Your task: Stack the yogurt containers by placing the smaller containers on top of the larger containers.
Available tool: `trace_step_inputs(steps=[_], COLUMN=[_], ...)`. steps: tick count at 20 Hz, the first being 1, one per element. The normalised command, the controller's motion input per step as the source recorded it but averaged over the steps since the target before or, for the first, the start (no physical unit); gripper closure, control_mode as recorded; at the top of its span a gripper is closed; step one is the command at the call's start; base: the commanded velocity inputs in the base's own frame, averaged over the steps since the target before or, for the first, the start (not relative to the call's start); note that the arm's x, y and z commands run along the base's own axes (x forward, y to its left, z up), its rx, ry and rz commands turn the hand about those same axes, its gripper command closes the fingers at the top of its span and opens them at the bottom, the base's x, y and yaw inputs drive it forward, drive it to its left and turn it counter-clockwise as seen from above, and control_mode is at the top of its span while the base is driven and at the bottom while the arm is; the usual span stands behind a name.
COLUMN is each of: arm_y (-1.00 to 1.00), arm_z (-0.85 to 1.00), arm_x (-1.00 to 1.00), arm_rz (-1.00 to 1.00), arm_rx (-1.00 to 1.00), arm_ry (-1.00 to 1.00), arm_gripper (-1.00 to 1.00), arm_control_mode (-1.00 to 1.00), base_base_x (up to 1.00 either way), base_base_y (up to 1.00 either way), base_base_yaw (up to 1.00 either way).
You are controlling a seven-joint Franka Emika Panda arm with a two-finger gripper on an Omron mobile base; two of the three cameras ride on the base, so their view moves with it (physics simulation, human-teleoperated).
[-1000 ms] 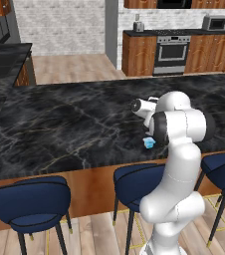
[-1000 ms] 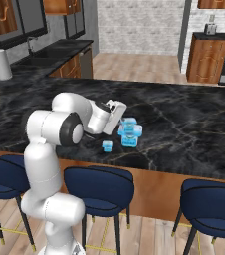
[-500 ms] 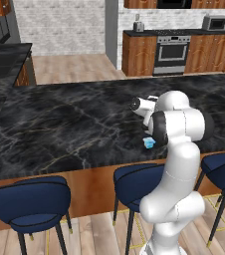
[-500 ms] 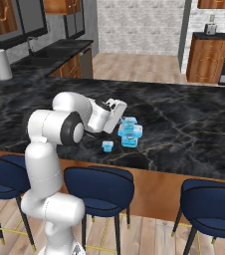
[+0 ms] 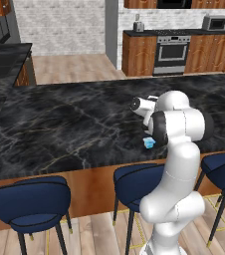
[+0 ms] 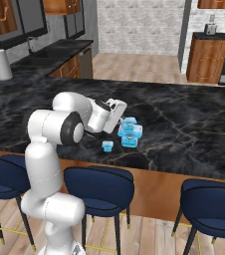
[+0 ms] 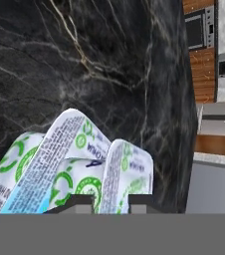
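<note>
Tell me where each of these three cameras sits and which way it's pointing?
Left base view: behind the arm's left, looking forward over the counter; the arm rises lower right.
Right base view: behind its right; the arm rises lower left, gripper beside the stacked tubs.
Hand view: on the hand, looking along the fingertips at those tubs.
Both base views share the tiny tub.

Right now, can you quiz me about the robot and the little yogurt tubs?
1. True or false: the tiny tub sits on top of the stack.
2. What colour are the stools under the counter? A red, B blue, C green.
3. How many tubs make up the stack next to the gripper?

Key: 1 false, it stands alone on the counter. 2 B. 3 three.
</note>
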Motion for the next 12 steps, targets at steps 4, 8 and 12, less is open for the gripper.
trace_step_inputs(steps=[4, 8, 12], arm_y=[0.0, 0.0, 0.03], arm_z=[0.0, 0.0, 0.0], arm_x=[0.0, -0.01, -0.11], arm_rz=[0.0, 0.0, 0.0], arm_rx=[0.0, 0.0, 0.0], arm_ry=[0.0, 0.0, 0.0], arm_gripper=[-1.0, -1.0, -1.0], arm_control_mode=[-1.0, -1.0, -1.0], base_base_x=[0.0, 0.0, 0.0], base_base_y=[0.0, 0.0, 0.0], base_base_yaw=[0.0, 0.0, 0.0])
